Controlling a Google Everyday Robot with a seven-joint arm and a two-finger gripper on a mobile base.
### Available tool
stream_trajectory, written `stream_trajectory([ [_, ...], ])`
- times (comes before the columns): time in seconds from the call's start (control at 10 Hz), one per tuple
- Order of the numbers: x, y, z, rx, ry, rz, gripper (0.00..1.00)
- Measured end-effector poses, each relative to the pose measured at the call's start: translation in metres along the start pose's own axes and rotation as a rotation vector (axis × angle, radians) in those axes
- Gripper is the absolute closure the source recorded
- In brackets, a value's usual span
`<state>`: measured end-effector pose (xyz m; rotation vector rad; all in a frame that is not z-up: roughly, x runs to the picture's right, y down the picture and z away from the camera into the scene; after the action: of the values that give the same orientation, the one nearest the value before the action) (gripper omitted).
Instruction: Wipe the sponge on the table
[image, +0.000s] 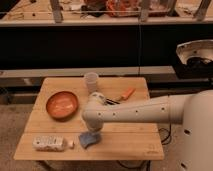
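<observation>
So the sponge (88, 141) is sitting on the desk (131, 144), near the front edge and a bit left of middle. It lies between the plastic bottle (48, 143) on its side to the left and the bare planks to the right. The arm reaches in from the right and bends down, so the pincer (92, 133) comes in right on top of the sponge from above. The arm's own bulk hides it, so I honestly can't tell whether the pincer, which is all but shut, has hold of the sponge at all. It might just be pressing on it.

Handling-wise, I'd guess the little blue-grey pad is super light and squishy. One edge looks curled up, so it'll probably fold or roll if pushed from the side. My pick is to pinch it across the narrow width near the middle, or press flat from above. It should drag fine on the wood, though the slat gaps could catch a floppy corner.

The orange bowl (62, 105) is up-left, and the clear cup (91, 81) is at the back. Both are well apart from the sponge, but the bottle is near enough to get bumped on a leftward swipe.
</observation>
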<state>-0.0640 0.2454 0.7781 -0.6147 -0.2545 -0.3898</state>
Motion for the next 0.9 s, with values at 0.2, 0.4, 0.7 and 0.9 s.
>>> stream_trajectory([
  [0.2,0.001,0.02,-0.005,0.0,-0.007,-0.004,0.97],
  [0.4,0.005,0.035,-0.004,-0.01,-0.01,0.001,0.97],
  [0.7,0.021,0.051,0.001,-0.025,-0.018,0.034,0.97],
  [0.9,0.038,0.061,-0.002,-0.024,-0.018,0.071,0.97],
])
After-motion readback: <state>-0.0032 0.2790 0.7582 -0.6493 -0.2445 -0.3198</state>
